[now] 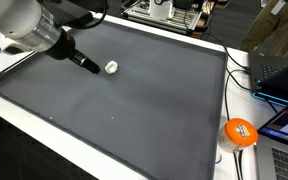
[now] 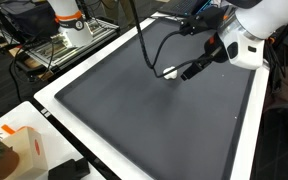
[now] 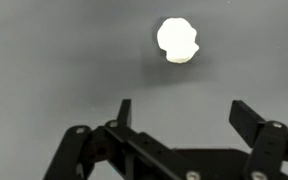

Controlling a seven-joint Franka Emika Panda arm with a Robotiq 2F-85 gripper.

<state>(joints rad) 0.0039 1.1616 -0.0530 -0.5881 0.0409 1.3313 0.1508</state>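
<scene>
One gripper [image 3: 181, 108] shows at the bottom of the wrist view. Its two fingers are spread wide and hold nothing. One small white lump [image 3: 178, 39] lies near the top, on one gray mat [image 1: 134, 110]. In an exterior view, one orange thing [image 1: 240, 132] sits at the lower right.

Small white lump [image 3: 177, 40] on the mat [image 1: 134, 110].
Rounded and bright, it's sitting free on the dark grey surface, toward one edge.

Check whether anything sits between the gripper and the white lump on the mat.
Nothing visible. In the wrist view only bare mat lies between the open gripper and the white lump; they are apart.
</scene>
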